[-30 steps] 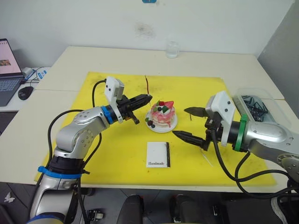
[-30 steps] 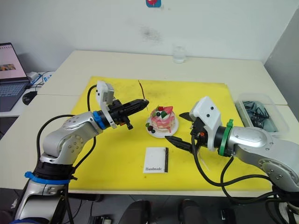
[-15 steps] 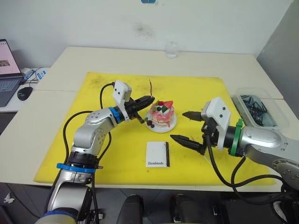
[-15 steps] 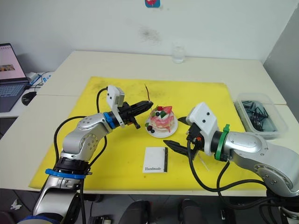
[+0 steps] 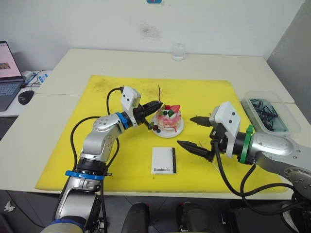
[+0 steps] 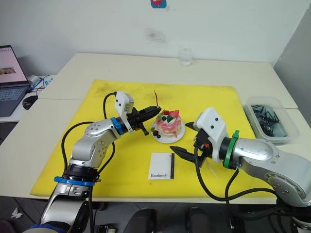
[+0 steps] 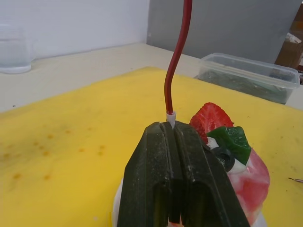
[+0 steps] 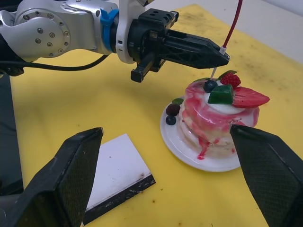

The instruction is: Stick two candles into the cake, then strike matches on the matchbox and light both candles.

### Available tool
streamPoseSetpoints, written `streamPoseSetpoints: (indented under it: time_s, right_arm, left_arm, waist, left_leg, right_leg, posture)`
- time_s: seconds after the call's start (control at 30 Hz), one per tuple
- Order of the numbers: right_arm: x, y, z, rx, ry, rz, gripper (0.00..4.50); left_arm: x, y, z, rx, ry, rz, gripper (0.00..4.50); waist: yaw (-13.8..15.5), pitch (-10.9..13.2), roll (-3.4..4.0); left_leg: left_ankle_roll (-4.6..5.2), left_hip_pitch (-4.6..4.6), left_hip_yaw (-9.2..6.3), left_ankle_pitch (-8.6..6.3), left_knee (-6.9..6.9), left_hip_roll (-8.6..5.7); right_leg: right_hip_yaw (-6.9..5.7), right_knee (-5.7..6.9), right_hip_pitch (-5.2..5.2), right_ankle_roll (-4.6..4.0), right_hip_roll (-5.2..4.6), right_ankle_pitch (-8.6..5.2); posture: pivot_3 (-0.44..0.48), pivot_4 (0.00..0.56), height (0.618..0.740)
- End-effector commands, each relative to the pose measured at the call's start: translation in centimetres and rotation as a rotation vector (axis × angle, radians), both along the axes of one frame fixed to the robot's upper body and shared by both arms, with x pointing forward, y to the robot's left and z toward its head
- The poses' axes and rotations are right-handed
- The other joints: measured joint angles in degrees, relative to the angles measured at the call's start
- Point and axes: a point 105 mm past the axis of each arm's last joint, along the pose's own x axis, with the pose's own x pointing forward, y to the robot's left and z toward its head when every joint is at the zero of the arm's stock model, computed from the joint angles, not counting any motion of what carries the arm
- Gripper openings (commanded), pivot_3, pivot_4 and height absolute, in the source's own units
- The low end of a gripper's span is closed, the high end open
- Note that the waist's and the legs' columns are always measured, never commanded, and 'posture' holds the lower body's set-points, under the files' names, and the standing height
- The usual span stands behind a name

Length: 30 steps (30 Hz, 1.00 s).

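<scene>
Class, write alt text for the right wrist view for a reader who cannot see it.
The left gripper, shut on a thin red candle, holds it just above a pink-and-white cake on a small white plate. A white matchbox lies nearby on the yellow mat, beyond the right gripper's open fingers.

The left gripper (image 5: 158,104) with its candle (image 8: 231,24) blocks the cake (image 5: 168,119) from the left; yellow mat (image 5: 204,97) behind lies free.

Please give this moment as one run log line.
left gripper: shut on candle | candle over cake | right gripper: open | matchbox: untouched
</scene>
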Motion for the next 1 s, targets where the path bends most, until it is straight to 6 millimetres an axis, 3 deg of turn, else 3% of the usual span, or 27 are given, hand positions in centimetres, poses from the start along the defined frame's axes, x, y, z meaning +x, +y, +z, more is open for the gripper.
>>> streamPoseSetpoints:
  time_s: [0.03,0.57,0.83,1.0]
  right_arm:
    - [-0.4,0.0,0.8,0.008,-0.051,-0.003,4.47]
    - [-0.3,-0.1,0.4,0.0,-0.043,-0.013,4.47]
    - [-0.3,-0.2,0.3,-0.001,-0.045,-0.021,4.47]
    - [-0.1,-0.2,0.4,0.003,-0.049,-0.026,4.5]
  left_arm:
    - [0.1,-0.3,0.2,0.014,-0.048,-0.006,0.0]
    - [-0.8,-1.0,-3.6,0.071,-0.02,-0.028,0.0]
    - [-0.4,-1.4,-2.6,0.019,-0.031,-0.009,0.0]
    - [-0.3,-1.1,-1.6,0.001,-0.044,0.0,1.46]
  waist:
    - [0.0,0.0,0.0]
    - [-0.01,-0.01,-0.01]
    - [-0.01,-0.02,-0.01]
    - [-0.01,-0.02,-0.01]
  left_leg:
    - [0.0,0.0,0.0,0.0,0.0,-0.01]
    - [0.0,0.07,0.0,0.0,0.03,0.0]
    - [0.0,0.12,0.0,0.0,0.04,0.0]
    - [0.0,0.12,0.0,0.0,0.04,0.0]
  right_leg:
    - [0.0,0.01,0.0,0.0,0.0,0.0]
    - [0.01,0.05,0.08,0.0,0.0,0.0]
    - [0.01,0.06,0.13,0.01,-0.01,0.0]
    - [0.01,0.06,0.13,0.01,0.0,0.0]
  posture:
    - [0.0,0.15,0.74]
    - [0.0,0.15,0.74]
    - [0.0,0.15,0.74]
    - [0.0,0.15,0.74]
